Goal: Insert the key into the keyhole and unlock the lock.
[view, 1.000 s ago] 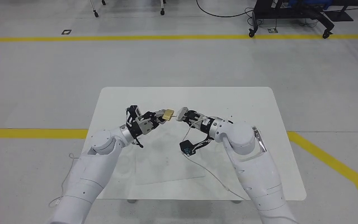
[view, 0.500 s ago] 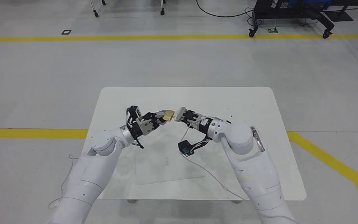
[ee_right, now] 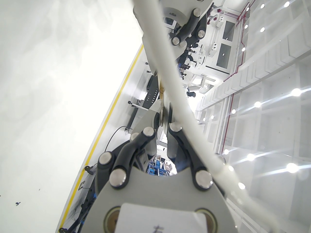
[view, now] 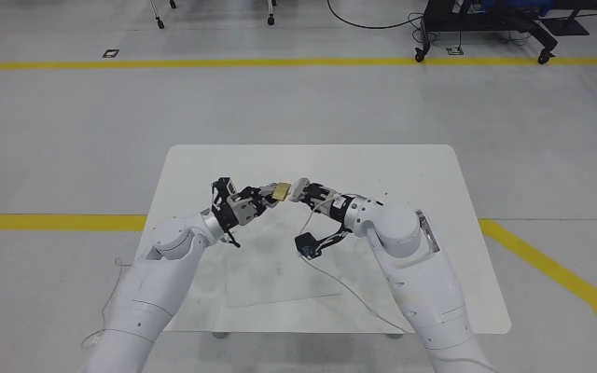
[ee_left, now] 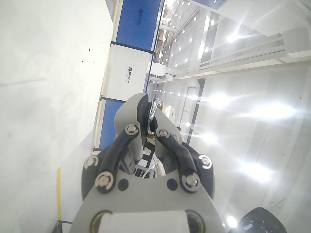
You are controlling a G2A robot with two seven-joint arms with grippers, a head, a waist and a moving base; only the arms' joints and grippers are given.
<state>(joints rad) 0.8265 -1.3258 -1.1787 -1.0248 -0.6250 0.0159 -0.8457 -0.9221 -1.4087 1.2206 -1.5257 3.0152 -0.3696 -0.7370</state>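
Above the middle of the white table (view: pixel 401 168), my left gripper (view: pixel 268 195) holds a small brass lock (view: pixel 280 192). In the left wrist view that gripper (ee_left: pixel 148 112) is shut on the lock's silver shackle (ee_left: pixel 154 107). My right gripper (view: pixel 303 189) faces it from the other side, tip to tip. In the right wrist view it (ee_right: pixel 162 112) is shut on the key (ee_right: pixel 161 119), whose blade points at the lock's brass body (ee_right: pixel 160 90). Whether the key's tip is inside the keyhole cannot be told. The left gripper (ee_right: pixel 187 32) shows beyond the lock.
A white cable (view: pixel 359 294) runs from the right arm across the table's front, from the small black wrist camera held on a bracket below the right gripper. The same cable (ee_right: pixel 175 78) crosses the right wrist view. Yellow floor lines run on both sides of the table.
My right gripper with the key has edged slightly left toward the lock, closing the small gap. The left gripper and lock have held still.
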